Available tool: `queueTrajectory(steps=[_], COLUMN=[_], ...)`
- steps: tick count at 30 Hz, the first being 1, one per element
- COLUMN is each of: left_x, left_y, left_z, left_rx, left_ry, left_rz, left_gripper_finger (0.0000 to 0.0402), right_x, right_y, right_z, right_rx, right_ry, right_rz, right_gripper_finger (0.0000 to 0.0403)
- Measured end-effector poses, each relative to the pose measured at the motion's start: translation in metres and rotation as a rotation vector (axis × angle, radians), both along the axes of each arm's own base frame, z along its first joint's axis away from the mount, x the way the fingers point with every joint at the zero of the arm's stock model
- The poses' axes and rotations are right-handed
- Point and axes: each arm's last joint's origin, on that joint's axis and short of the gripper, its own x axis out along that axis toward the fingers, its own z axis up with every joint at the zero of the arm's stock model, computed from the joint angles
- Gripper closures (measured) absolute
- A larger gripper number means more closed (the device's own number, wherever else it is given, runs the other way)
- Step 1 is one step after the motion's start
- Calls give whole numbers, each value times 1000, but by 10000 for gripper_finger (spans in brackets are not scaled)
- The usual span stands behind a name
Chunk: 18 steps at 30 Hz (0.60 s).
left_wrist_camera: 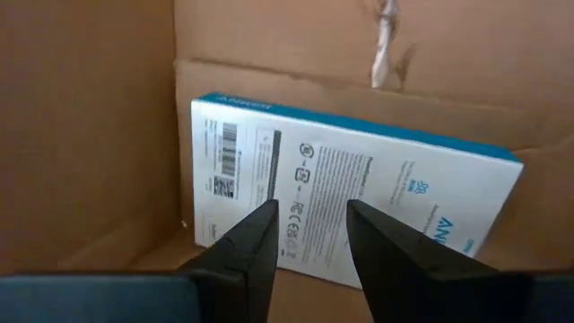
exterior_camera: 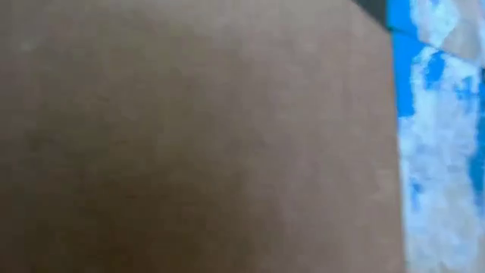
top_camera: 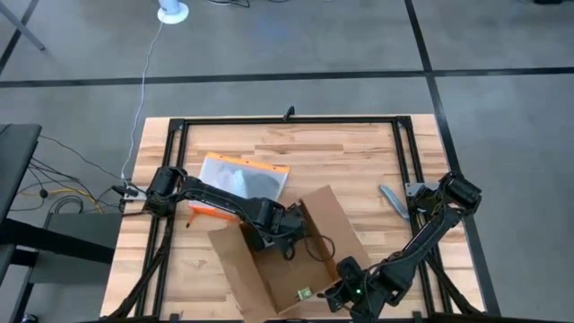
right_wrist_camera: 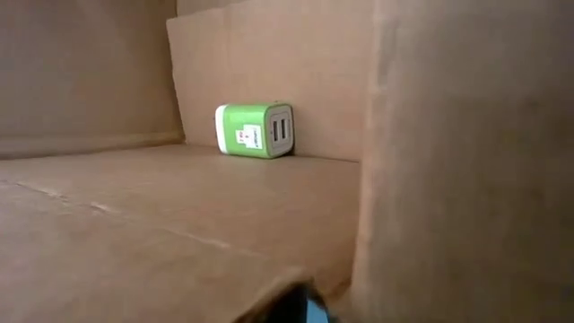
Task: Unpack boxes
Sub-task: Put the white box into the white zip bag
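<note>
Box (top_camera: pixel 287 260) open upward, long axis diagonal; left gripper (left_wrist_camera: pixel 309 242) jaws parted inside, empty; right jaws unclear

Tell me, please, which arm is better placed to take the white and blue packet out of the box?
The left, likely. Its gripper is inside the cardboard box, fingers open, pointing straight at the white packet. The right gripper is at the box's near edge, facing a green charger.

Orange-edged clear pouch (top_camera: pixel 240 176), green USB charger (right_wrist_camera: pixel 255 130), white-and-teal carton (left_wrist_camera: pixel 350 197)
</note>
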Motion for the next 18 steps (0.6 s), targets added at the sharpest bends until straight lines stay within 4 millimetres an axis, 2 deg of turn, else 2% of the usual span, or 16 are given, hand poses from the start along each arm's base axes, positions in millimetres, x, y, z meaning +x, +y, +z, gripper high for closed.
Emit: queueTrajectory(steps=[10,14,18], left_x=[0,2,-4], left_y=[-1,-1,1], left_z=[-8,-22,-33], left_rx=[14,10,21], left_ry=[-28,-95,-82], left_rz=[-110,-193,-229], left_gripper_finger=[282,288,292], right_x=[-2,-2,1], right_y=[-3,-5,-8], right_z=[-1,-1,-1], right_rx=[-33,-41,-39], right_ry=[40,50,53], right_rz=[42,38,30], right_gripper_finger=[403,403,403])
